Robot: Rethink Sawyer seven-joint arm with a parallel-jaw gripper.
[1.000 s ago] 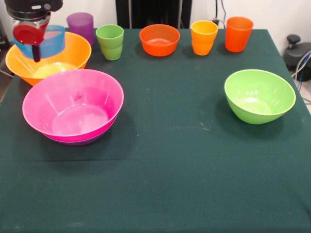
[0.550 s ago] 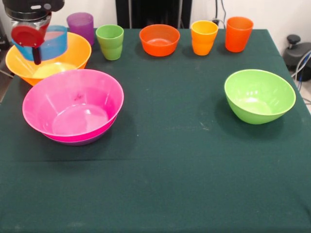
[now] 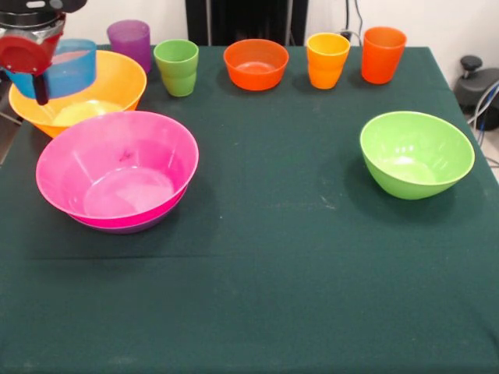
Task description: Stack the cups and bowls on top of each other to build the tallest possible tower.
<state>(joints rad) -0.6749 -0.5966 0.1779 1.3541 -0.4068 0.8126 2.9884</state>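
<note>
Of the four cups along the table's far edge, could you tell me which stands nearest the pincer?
The purple cup, just behind the yellow bowl; the others stand farther along.

free: table (image 3: 273,257) centre, front | blocked: cups (image 3: 327,60) back row, bowls (image 3: 117,167) left

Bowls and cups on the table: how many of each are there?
Bowls: 5 (yellow, pink, purple under pink, orange, green)
Cups: 4 (purple, green, yellow-orange, orange)
Total: 9
</note>
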